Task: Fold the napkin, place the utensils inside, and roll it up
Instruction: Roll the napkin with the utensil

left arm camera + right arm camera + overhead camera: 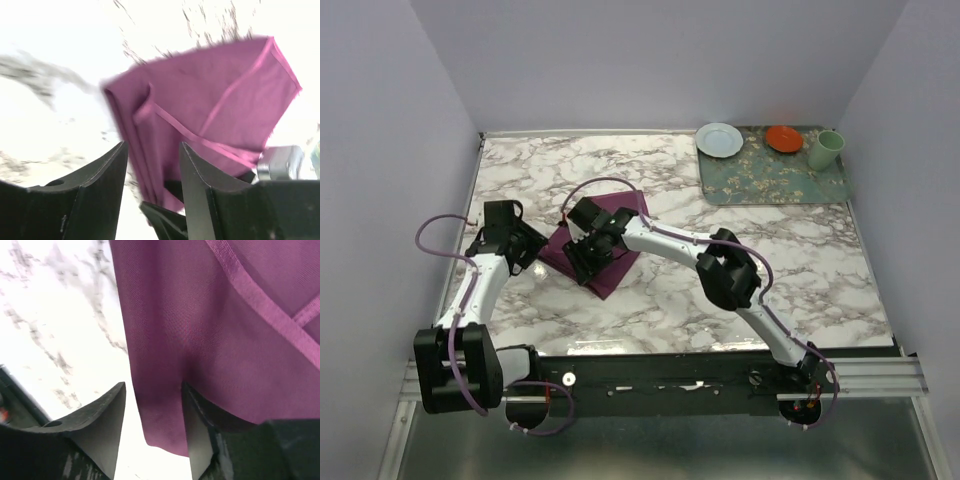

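Right wrist view: right gripper [152,390], jaws apart, sits over the napkin [225,340] edge at lower centre; left gripper [153,147] is likewise parted. A lifting finger could snag and undo the fold.

Plum-purple napkin [210,95], grey-veined white marble table [790,250], green floral mat [770,182], orange saucer [784,138]

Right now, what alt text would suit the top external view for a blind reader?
Two robot arms meet at a folded purple napkin on a marble table: the right gripper is over it, the left gripper at its left edge. A green floral mat in the far right corner carries a pale plate, an orange dish and a green cup.
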Controlling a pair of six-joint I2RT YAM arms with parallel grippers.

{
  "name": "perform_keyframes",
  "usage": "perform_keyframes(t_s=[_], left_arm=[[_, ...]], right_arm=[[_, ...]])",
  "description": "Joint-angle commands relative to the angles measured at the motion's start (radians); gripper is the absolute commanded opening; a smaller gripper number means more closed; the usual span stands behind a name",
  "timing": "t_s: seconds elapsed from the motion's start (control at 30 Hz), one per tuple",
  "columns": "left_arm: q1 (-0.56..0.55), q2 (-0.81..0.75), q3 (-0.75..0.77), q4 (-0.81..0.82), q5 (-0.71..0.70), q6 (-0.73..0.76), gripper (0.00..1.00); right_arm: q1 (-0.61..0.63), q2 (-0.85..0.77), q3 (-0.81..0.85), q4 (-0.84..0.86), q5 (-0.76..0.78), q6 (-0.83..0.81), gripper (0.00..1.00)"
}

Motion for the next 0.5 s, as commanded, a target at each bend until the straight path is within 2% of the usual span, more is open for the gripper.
perform_keyframes(t_s=[0.0,0.1,0.23,0.47], left_arm=[[0.005,-0.081,0.037,-0.135,-0.259,-0.021,0.54],[0.008,-0.125,0.039,-0.156,-0.332,-0.036,0.54],[0.013,-0.142,0.046,-0.162,-0.360,-0.029,0.54],[0.053,-0.147,0.072,-0.198,-0.414,-0.049,0.52]], right_arm=[[0.040,-0.041,0.019,-0.096,0.301,-0.039,0.59],[0.073,-0.043,0.046,-0.096,0.387,-0.058,0.61],[0.114,-0.027,0.100,-0.122,0.505,-0.076,0.64],[0.154,-0.024,0.115,-0.116,0.532,-0.087,0.63]])
